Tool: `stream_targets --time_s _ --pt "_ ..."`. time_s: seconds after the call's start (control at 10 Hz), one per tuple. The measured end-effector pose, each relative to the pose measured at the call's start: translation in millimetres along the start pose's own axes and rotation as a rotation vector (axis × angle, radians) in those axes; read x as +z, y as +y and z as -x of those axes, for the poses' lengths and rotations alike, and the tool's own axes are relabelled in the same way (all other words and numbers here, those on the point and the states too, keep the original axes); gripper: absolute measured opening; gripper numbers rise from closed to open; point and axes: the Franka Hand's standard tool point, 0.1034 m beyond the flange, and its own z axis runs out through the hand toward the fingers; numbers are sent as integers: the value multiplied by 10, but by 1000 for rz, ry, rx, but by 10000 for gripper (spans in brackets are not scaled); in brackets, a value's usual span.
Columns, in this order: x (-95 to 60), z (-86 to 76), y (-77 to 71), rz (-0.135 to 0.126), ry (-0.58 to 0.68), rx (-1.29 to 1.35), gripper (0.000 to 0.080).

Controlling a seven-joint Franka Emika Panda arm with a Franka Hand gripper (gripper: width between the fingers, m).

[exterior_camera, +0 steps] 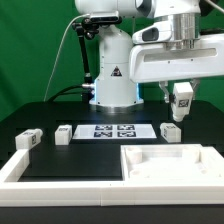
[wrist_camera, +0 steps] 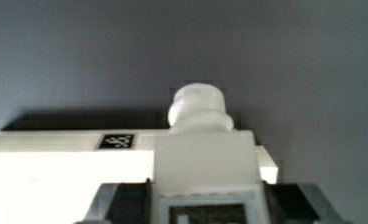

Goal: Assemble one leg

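Observation:
My gripper (exterior_camera: 180, 92) hangs above the table at the exterior view's right and is shut on a leg (exterior_camera: 182, 101), a chunky white post with a black-and-white tag on its face. In the wrist view the held leg (wrist_camera: 202, 135) sticks out from between the dark fingers (wrist_camera: 124, 200) of the gripper (wrist_camera: 207, 198), its rounded end pointing away. Three more legs lie on the table: one (exterior_camera: 169, 130) just below the gripper, and two at the exterior view's left (exterior_camera: 64, 133) (exterior_camera: 27, 140).
The big flat white panel (exterior_camera: 150, 172) with recessed corners lies at the front right. White border rails (exterior_camera: 22, 170) run along the front and left. The marker board (exterior_camera: 113, 130) lies in front of the robot base (exterior_camera: 112, 75). A tagged white part (wrist_camera: 65, 160) lies under the gripper.

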Motion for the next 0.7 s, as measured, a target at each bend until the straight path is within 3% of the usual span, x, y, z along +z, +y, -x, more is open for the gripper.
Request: stream_targets --time_s 0.2,0.4,0.6,0.7 --pt "-17 -22 -43 -22 187 -13 290" --pt "22 -31 -64 -26 221 -34 290" --pt "40 -412 -88 -28 254 -99 290" --pt "58 -519 -103 -30 258 -107 290"
